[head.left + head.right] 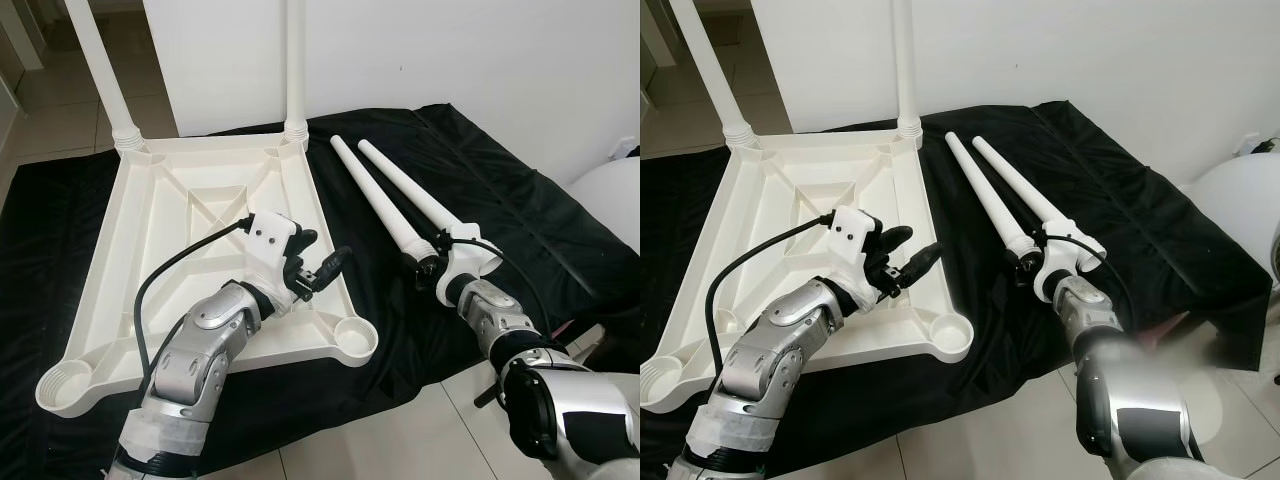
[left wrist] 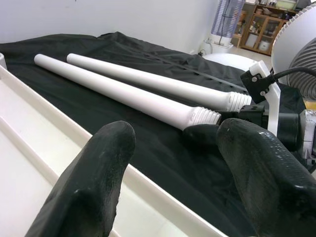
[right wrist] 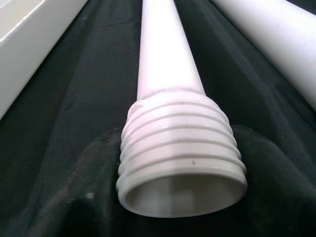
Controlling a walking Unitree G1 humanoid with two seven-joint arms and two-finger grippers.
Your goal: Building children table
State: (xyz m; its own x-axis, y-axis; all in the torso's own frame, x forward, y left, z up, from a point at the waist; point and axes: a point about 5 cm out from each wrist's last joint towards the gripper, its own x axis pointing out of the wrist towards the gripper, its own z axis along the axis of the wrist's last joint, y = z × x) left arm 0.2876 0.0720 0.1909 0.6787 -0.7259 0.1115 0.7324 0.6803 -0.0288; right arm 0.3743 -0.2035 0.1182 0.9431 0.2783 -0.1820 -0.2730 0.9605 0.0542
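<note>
Mid-assembly: I've got the upturned white table [image 1: 215,215] lying on a black cloth [image 1: 520,230], two legs already standing in its far corner sockets [image 1: 128,137], the two near sockets [image 1: 355,340] empty. Two loose legs lie side by side on the cloth, just right of the table, threaded ends pointing near.

My right gripper [image 1: 425,268] is at the threaded end of the left loose leg [image 1: 375,195]; in the right wrist view the thread [image 3: 181,148] sits dead centre w/ the black fingers [image 3: 89,182] either side. Whether they're clamped on it or only bracketing it, I cannot tell. My left gripper [image 1: 318,262] hovers over the table's right rim, fingers [image 2: 96,173] apart, holding nothing.

Doing this well, imo: grip just behind the thread, not on it, so the ridges stay free to seat. Lift w/o rolling the neighbouring leg [image 1: 415,195], which lies just beside. Bring it upright over the near right socket before turning; a tilted start would prob cross-thread. Left gripper could steady the rim.

Surface & room: the cloth is spread over a tabletop above a pale tiled floor [image 1: 400,430], wrinkled in places. White wall [image 1: 450,60] behind; a white fan's grille [image 2: 301,49] at far right.
</note>
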